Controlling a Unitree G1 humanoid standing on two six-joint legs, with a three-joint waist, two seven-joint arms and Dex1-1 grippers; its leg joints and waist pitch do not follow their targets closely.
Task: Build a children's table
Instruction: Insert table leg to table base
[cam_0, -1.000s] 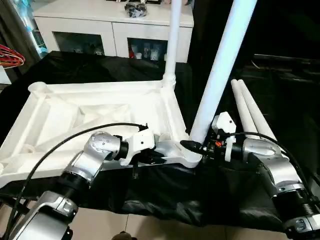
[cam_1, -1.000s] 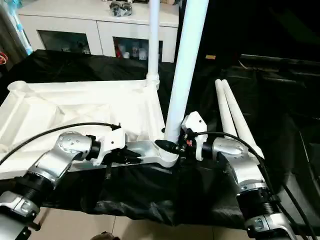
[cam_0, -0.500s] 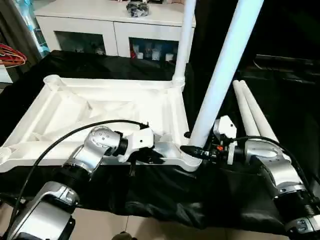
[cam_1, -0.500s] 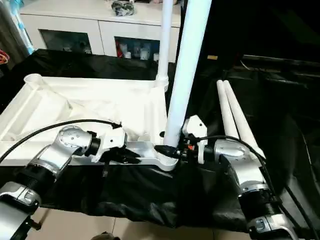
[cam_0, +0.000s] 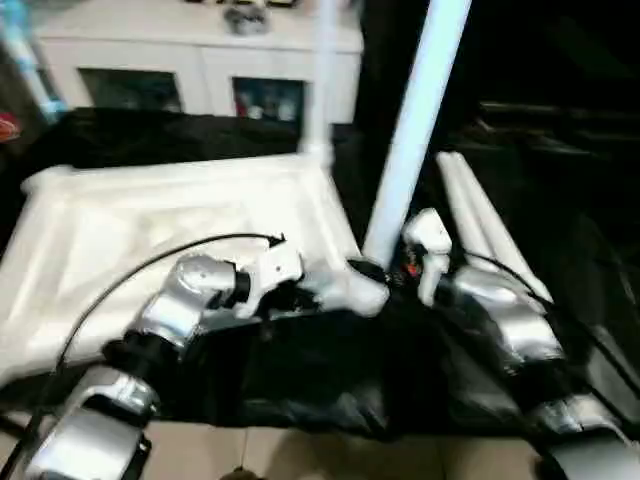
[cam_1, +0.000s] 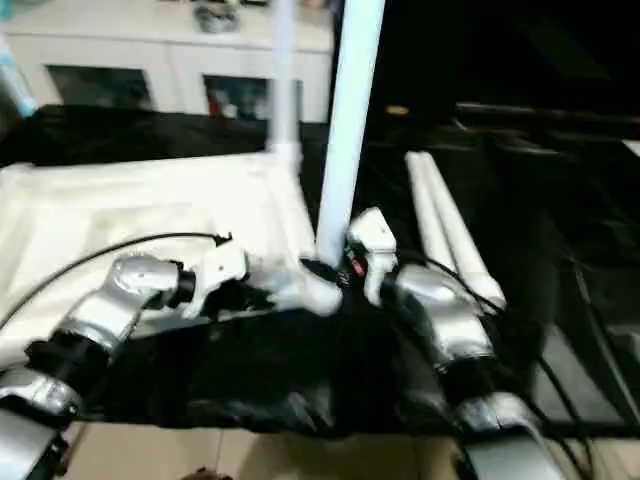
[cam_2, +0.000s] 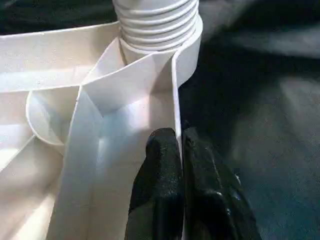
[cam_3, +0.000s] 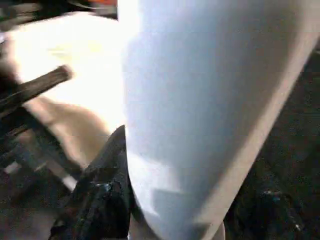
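Observation:
The children's table top (cam_0: 150, 215) lies upside down on black cloth. One white leg (cam_0: 322, 80) stands in its far right corner socket. A second leg (cam_0: 412, 130) rises, leaning right, from the near right corner socket (cam_0: 365, 292). My right gripper (cam_0: 372, 268) is shut around the base of this leg (cam_3: 210, 100), one black finger (cam_3: 107, 165) against its side. My left gripper (cam_2: 179, 135) is shut on the thin near rim (cam_2: 176, 90) of the top, just short of the threaded leg base (cam_2: 157, 20). Two loose legs (cam_0: 480, 215) lie side by side to the right.
A white cabinet (cam_0: 180, 55) with glass doors stands behind the work. The black cloth (cam_0: 330, 380) hangs over the front edge above a pale tiled floor. A black cable (cam_0: 150, 270) loops over my left forearm.
The whole picture has swung and blurred, so the camera moved. Both grippers keep their holds on the rim and the leaning leg.

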